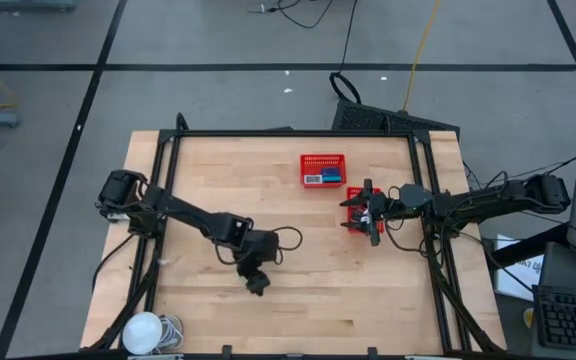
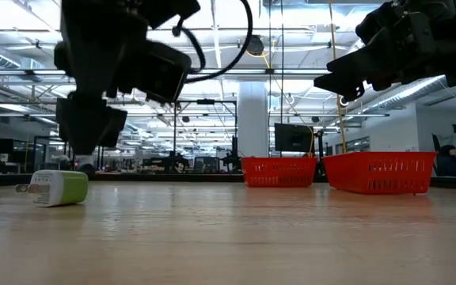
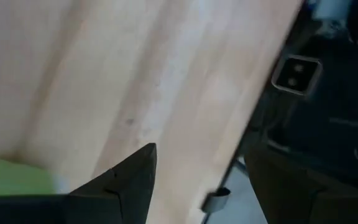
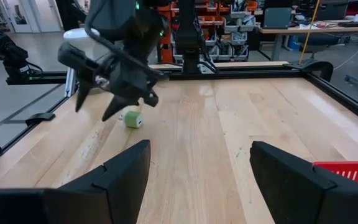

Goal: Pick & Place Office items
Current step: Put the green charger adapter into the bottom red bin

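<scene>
One office item, a small green-and-white piece [image 2: 58,188], lies on its side on the wood table [image 1: 298,280] toward the near left. It also shows in the right wrist view [image 4: 133,118] and at the edge of the left wrist view [image 3: 11,177]. My left gripper [image 4: 93,113] hangs just above and beside the piece, tilted downward, open, with nothing between its fingers. From above, my left gripper [image 1: 257,285] hides the piece. My right gripper [image 1: 356,212] waits open over a red basket [image 1: 352,203] at the table's right.
A second red basket [image 1: 323,170] at the far middle holds blue and white pieces. Both baskets, the far one [image 2: 279,171] and the right one [image 2: 378,172], stand on the far side in the low view. A white round object with a coiled cable [image 1: 146,330] sits at the near left corner. A black frame [image 1: 288,133] borders the table.
</scene>
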Controlling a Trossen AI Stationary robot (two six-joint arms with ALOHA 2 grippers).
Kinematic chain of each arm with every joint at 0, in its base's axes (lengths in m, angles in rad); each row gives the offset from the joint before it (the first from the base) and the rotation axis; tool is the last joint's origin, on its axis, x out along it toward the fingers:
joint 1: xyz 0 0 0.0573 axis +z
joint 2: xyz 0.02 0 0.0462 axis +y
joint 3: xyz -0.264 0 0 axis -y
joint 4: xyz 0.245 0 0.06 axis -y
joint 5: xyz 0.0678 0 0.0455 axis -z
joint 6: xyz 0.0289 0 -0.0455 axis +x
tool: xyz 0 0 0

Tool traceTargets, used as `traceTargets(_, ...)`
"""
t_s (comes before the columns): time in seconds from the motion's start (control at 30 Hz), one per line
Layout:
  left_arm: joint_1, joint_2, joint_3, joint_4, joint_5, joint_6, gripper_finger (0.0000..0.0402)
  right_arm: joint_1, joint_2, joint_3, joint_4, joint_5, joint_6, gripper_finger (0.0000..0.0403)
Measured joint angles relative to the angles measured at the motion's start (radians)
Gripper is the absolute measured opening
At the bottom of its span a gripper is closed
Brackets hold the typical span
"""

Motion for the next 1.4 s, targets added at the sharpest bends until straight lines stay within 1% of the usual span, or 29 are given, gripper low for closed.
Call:
traceTargets(0.07,-0.025,-0.002,0.001,-0.015,0.035,0.010,0.0243,0.000,0.000,0.000,0.000,0.000,0.000,0.0263)
traceTargets(0.13,-0.056,-0.012,0.001,-0.093,0.071,0.042,0.0243,0.000,0.000,0.000,0.000,0.000,0.000,0.0263)
traceTargets(0.2,-0.087,-0.017,0.001,-0.203,0.057,0.063,0.0243,0.000,0.000,0.000,-0.003,0.000,0.000,0.0263)
traceTargets(0.23,-0.104,-0.018,0.001,-0.269,0.022,0.073,0.0243,0.000,0.000,0.000,-0.003,0.000,0.000,0.0263)
traceTargets(0.33,-0.150,-0.021,0.000,-0.455,-0.125,0.082,0.0243,0.000,0.000,0.000,-0.004,0.000,0.000,0.0263)
traceTargets(0.37,-0.166,-0.021,0.000,-0.500,-0.191,0.082,0.0243,0.000,0.000,0.000,-0.004,0.000,0.000,0.0263)
traceTargets(0.43,-0.199,-0.021,0.000,-0.539,-0.338,0.084,0.0243,0.000,0.000,0.000,-0.003,0.000,0.000,0.0263)
traceTargets(0.47,-0.212,-0.021,0.000,-0.538,-0.407,0.087,0.0243,0.000,0.000,0.000,-0.003,0.000,0.000,0.0263)
traceTargets(0.5,-0.223,-0.021,0.000,-0.520,-0.455,0.095,0.0243,0.000,0.000,0.000,-0.003,0.000,0.000,0.0263)
traceTargets(0.57,-0.233,-0.021,0.000,-0.452,-0.483,0.141,0.0243,0.000,0.000,0.000,-0.003,0.000,0.000,0.0263)
traceTargets(0.67,-0.233,-0.021,0.000,-0.320,-0.475,0.199,0.0243,0.000,0.000,0.000,-0.003,0.000,0.000,0.0263)
traceTargets(0.73,-0.233,-0.021,0.000,-0.245,-0.491,0.219,0.0243,0.000,0.000,0.000,-0.003,0.000,0.000,0.0263)
traceTargets(0.93,-0.204,-0.021,0.000,-0.079,-0.685,0.326,0.0243,0.000,0.000,0.000,-0.003,0.000,0.000,0.0263)
traceTargets(1.0,-0.186,-0.021,0.000,-0.052,-0.698,0.335,0.0243,0.000,0.000,0.000,-0.003,0.000,0.000,0.0263)
traceTargets(1.07,-0.170,-0.021,0.000,-0.054,-0.648,0.336,0.0243,0.000,0.000,0.000,-0.003,0.000,0.000,0.0263)
traceTargets(1.13,-0.160,-0.026,0.000,-0.081,-0.584,0.316,0.0243,0.000,0.000,0.000,-0.003,0.000,0.000,0.0263)
traceTargets(1.2,-0.159,-0.028,0.000,-0.095,-0.561,0.259,0.0243,0.000,0.000,0.000,-0.003,0.000,0.000,0.0263)
traceTargets(1.27,-0.159,-0.028,0.000,-0.095,-0.574,0.136,0.0243,0.000,0.000,0.000,0.000,0.000,0.000,0.0263)
traceTargets(1.33,-0.159,-0.026,0.000,-0.053,-0.621,-0.001,0.0243,0.000,0.000,0.000,0.000,0.000,0.000,0.0263)
traceTargets(1.4,-0.146,-0.025,0.000,-0.003,-0.655,-0.049,0.0243,0.000,0.000,0.000,0.000,0.000,0.000,0.0263)
